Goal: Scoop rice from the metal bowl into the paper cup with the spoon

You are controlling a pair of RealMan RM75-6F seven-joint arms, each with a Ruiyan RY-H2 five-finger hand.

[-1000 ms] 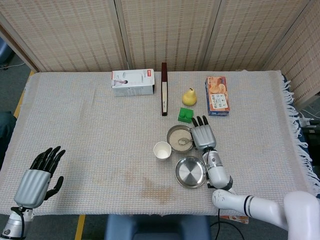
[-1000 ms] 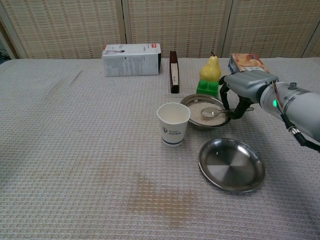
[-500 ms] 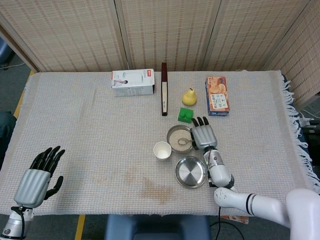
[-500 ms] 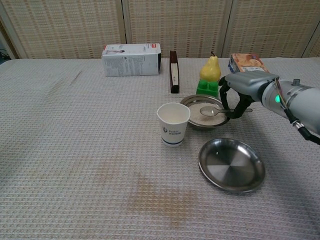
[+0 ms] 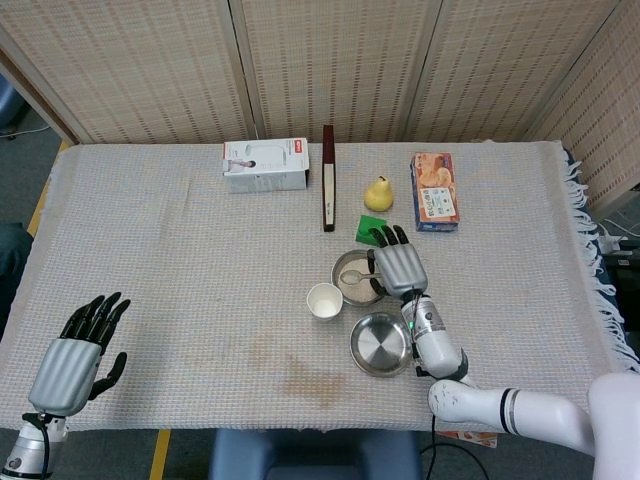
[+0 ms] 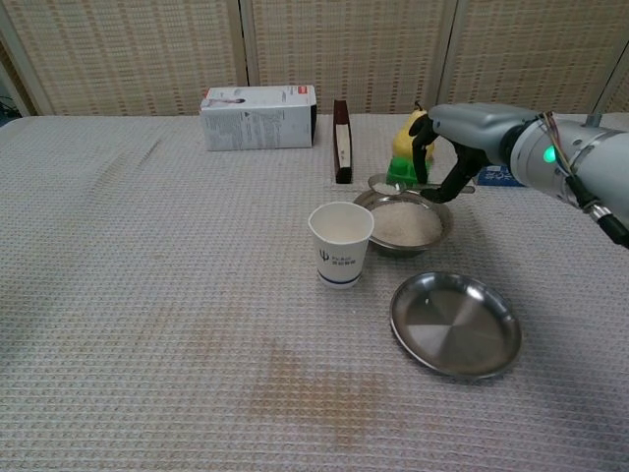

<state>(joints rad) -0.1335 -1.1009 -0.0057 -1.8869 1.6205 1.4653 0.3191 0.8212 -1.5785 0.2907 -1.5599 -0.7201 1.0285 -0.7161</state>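
The bench point(image 5: 180, 250) is covered edge to edge by a pale woven cloth, fringed along its right side, and woven screen panels point(image 5: 330, 60) are seen closing off the far side. A wide stretch of bare cloth is left open on the left, where the left hand point(image 5: 75, 360) is held near the front corner, fingers released and spread, nothing in them. At the centre, the spoon point(image 6: 388, 183) is grasped by the fingers of the right hand point(image 6: 462, 147) and held up over the far rim of the metal bowl point(image 6: 403, 224), in which the rice is seen. The paper cup point(image 6: 341, 243) is stood upright just left of the bowl, and an empty metal plate point(image 6: 454, 323) is set in front. Along the far edge, a white carton point(image 5: 265, 164), a dark upright box point(image 5: 328, 190), a pear point(image 5: 378, 193), a green block point(image 5: 366, 229) and a snack box point(image 5: 435, 190) are lined up.
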